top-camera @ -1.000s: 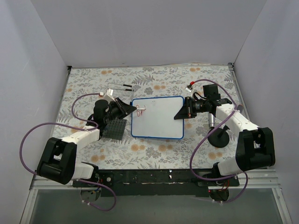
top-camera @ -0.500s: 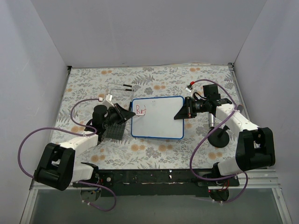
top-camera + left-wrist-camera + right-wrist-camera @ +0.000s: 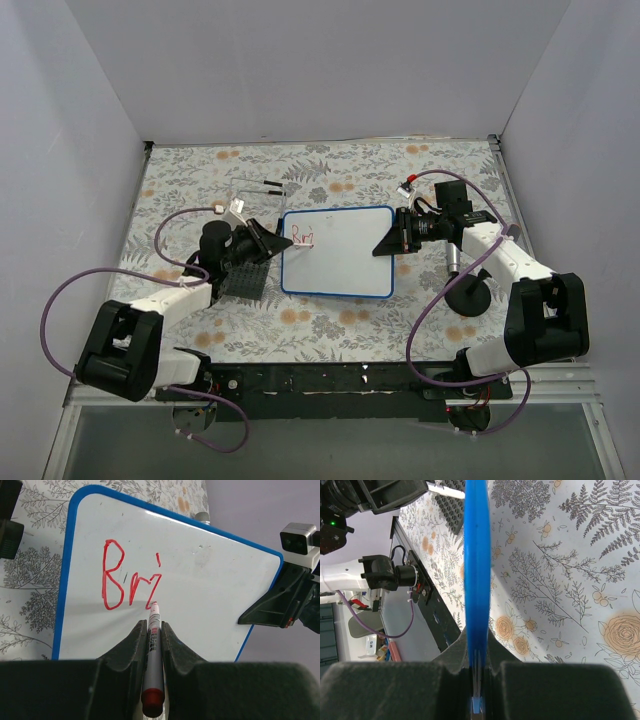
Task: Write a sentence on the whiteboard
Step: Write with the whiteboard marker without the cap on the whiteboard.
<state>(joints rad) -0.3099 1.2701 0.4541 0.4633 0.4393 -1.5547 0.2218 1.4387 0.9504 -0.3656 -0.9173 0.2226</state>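
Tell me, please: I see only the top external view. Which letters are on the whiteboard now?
Observer: In the left wrist view the red lettering on the whiteboard reads "Bri".
Operator: Where is the marker tip?
Observer: The marker, gripped by the left end effector, has its tip at the foot of the "i".
Operator: Is the right end effector holding the whiteboard?
Observer: Yes. The right wrist view shows it shut on the blue rim, seen edge-on.
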